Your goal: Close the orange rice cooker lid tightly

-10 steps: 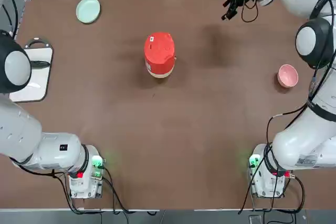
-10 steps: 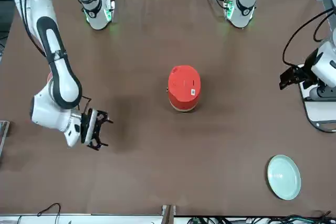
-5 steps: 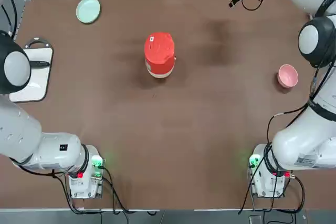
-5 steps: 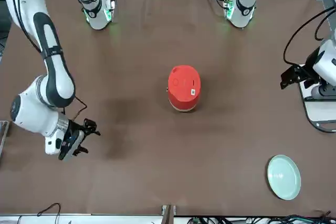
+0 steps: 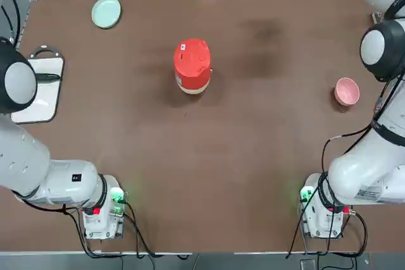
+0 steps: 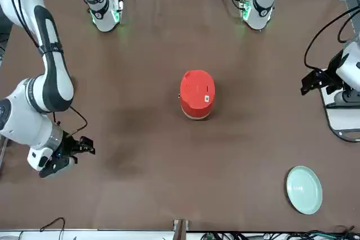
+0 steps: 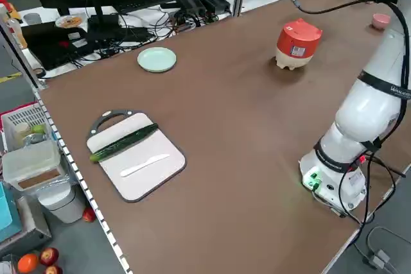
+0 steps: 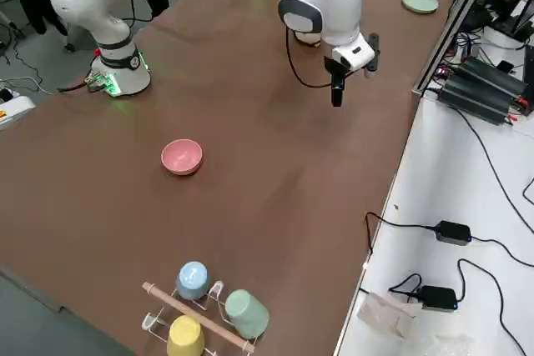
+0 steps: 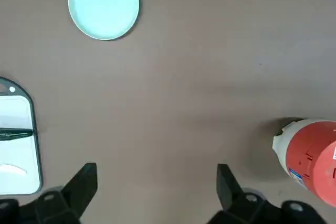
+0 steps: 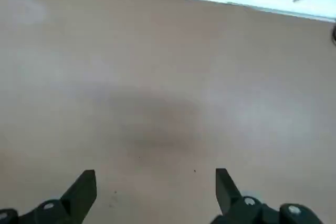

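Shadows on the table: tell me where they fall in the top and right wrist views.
Top view: a soft dark patch beside the orange rice cooker, another on bare table toward the far right corner. Right wrist view: one diffuse shadow beyond the open right gripper.

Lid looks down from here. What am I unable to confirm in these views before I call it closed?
- Latch: the lid sits down on the orange rice cooker, but the top view looks straight down on it, and in the side and front views the seam is too small to judge.
- Inner pot: hidden under the lid.
- Right hand: mostly cut off by the upper edge in the top view.
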